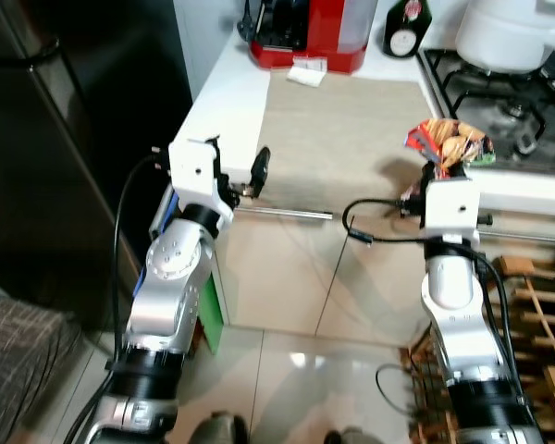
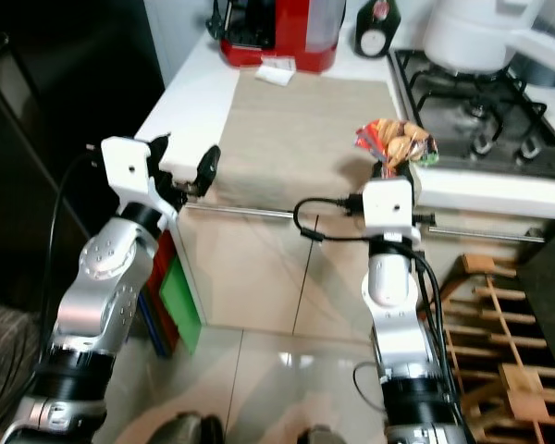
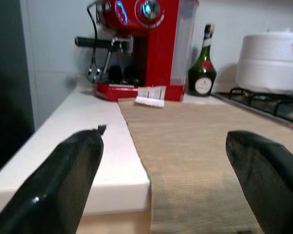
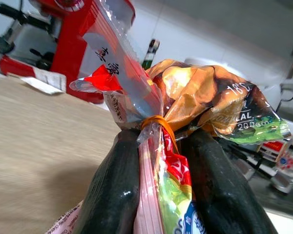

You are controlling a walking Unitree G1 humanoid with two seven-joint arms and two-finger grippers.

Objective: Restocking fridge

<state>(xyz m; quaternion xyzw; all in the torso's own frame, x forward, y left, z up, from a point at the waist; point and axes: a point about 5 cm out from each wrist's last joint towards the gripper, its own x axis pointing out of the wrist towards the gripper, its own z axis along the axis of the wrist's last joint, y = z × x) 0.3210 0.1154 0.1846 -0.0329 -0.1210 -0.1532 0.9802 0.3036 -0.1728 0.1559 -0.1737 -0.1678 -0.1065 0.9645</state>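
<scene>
Right gripper (image 1: 441, 172) clamps a crinkled, glossy plastic snack bag (image 1: 449, 143), its neck tied with an orange rubber band.
The bag's neck sits squeezed between the two black fingers (image 4: 118, 190), its bunched top fanning above the tips. Left gripper (image 1: 236, 162) holds nothing, jaws spread wide over the woven beige mat (image 1: 351, 129) on the white counter (image 1: 224, 97).

arms: silver, jointed | wrists: white boxes | cables: black

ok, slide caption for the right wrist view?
Right gripper clamps a tied snack bag above the counter mat.
</scene>
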